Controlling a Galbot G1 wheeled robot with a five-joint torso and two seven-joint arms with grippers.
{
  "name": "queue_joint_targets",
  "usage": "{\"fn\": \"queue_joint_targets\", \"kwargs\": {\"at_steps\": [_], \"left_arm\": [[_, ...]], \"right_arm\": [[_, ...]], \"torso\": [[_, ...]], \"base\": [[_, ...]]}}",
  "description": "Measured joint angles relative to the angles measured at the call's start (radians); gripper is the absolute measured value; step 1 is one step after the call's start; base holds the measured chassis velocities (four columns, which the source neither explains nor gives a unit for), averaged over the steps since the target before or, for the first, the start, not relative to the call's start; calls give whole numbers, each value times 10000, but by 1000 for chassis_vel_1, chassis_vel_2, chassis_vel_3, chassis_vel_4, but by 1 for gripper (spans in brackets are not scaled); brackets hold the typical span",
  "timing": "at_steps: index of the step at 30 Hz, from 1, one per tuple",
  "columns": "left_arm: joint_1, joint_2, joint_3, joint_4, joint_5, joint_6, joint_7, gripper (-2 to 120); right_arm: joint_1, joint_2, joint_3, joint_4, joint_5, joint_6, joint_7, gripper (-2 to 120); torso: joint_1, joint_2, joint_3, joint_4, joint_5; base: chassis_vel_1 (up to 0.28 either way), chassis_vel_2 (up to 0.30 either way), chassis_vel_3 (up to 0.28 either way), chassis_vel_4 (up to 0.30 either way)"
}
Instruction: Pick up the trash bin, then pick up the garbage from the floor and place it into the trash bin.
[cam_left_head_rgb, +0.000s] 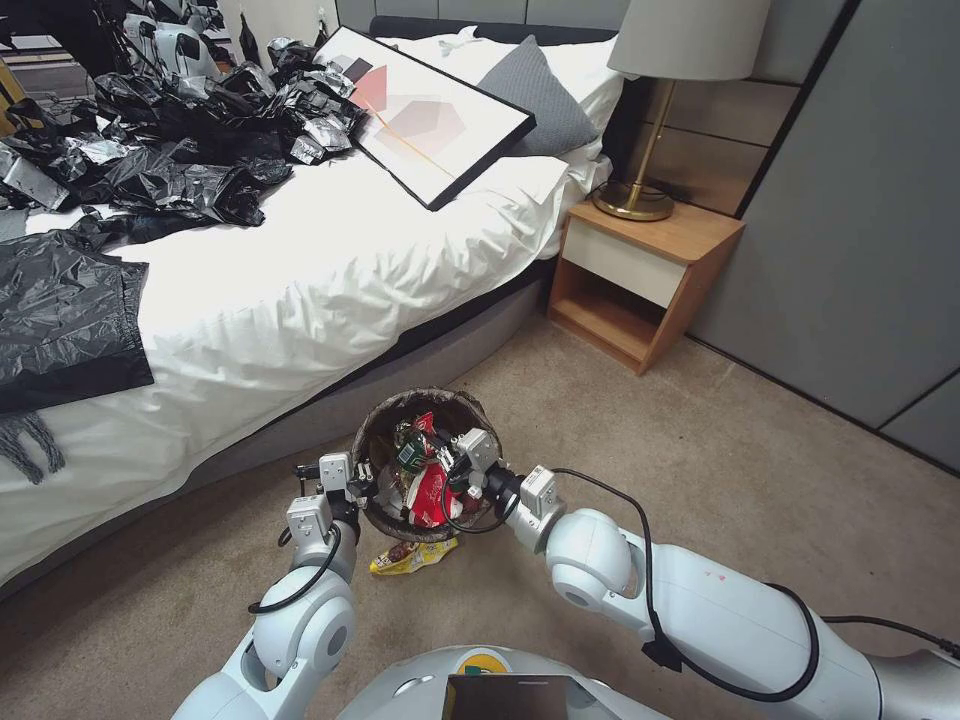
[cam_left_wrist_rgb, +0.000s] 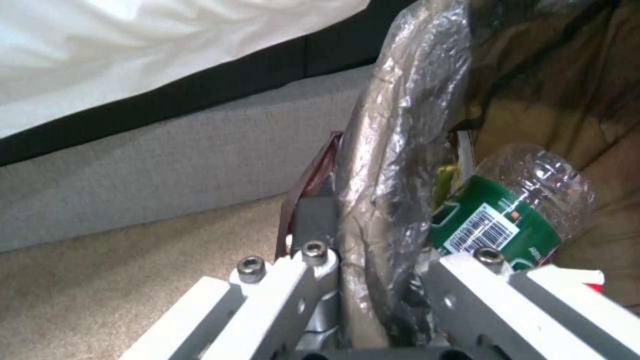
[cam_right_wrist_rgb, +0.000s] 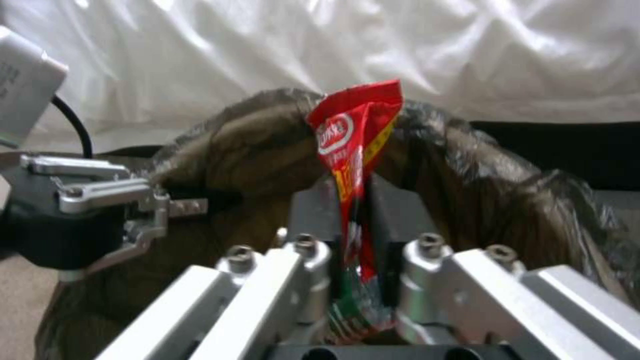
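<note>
Two grippers at work: right gripper (cam_right_wrist_rgb: 363, 235) is pinched on a red snack wrapper (cam_right_wrist_rgb: 353, 135) above the trash bin (cam_left_head_rgb: 425, 465), left gripper (cam_left_wrist_rgb: 383, 260) clamps the bin's lined rim, holding it off the carpet beside the bed (cam_left_head_rgb: 330, 260). Judgement: release only with the wrapper well inside the rim. A yellow snack bag (cam_left_head_rgb: 413, 557) lies on the floor below; open carpet lies on the nightstand (cam_left_head_rgb: 645, 280) side.

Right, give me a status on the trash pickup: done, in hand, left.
Done: the trash bin is off the floor, its rim clamped by the left end effector, with a green-labelled bottle inside. In hand: the right end effector pinches a red wrapper at the bin's mouth. Left: the yellow snack bag on the carpet.
</note>
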Motion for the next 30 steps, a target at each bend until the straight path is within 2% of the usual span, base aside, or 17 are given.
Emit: {"fn": "queue_joint_targets", "kwargs": {"at_steps": [1,4,8,9,11,13,15,16,19,20,23,28,30], "left_arm": [[0,0,0,0,0,0,0,4],[9,12,0,-9,-2,-3,0,4],[9,13,0,-10,-2,-3,-1,4],[15,27,-6,-23,-4,-7,-1,4],[22,42,-8,-33,-10,-11,-2,4],[24,43,-8,-34,-11,-12,-2,4],[31,46,-9,-36,-12,-13,-4,4],[31,46,-9,-36,-12,-13,-4,4],[34,46,-21,-37,-12,-19,-6,4],[34,46,-21,-37,-12,-19,-6,4],[38,35,-37,-35,-12,-27,-6,4],[27,6,-47,2,-11,-33,-5,4],[16,-11,-51,30,-5,-35,-4,4]], "right_arm": [[0,0,0,0,0,0,0,13],[-5,11,-10,-44,-39,-27,41,23],[-6,11,-11,-46,-42,-29,44,23],[-55,29,-16,-59,-71,-59,83,43],[-118,45,-17,-62,-90,-90,124,54],[-131,48,-17,-62,-96,-96,137,57],[-153,49,-17,-39,-100,-119,160,68],[-153,49,-17,-39,-100,-119,160,68],[-148,51,-17,31,-84,-144,203,83],[-148,51,-17,31,-84,-144,203,83],[-131,1,-15,150,-51,-153,224,96],[-114,-87,160,465,-17,-144,245,100],[-225,-189,626,845,52,-128,248,100]], "torso": [[0,0,0,0,0],[0,0,0,0,0],[0,0,0,0,0],[0,0,0,0,0],[0,0,0,-1,0],[0,0,0,-1,0],[0,0,0,-1,0],[0,0,0,-1,0],[0,0,0,0,0],[0,0,0,0,0],[0,0,0,-1,0],[0,0,0,0,1],[0,0,0,0,1]], "base": [[0,0,0,0],[0,0,0,0],[0,0,0,0],[0,0,0,0],[0,0,0,0],[0,0,0,0],[0,0,0,0],[0,0,0,0],[0,0,0,0],[0,0,0,0],[0,0,0,0],[0,0,0,0],[0,0,0,0]]}}
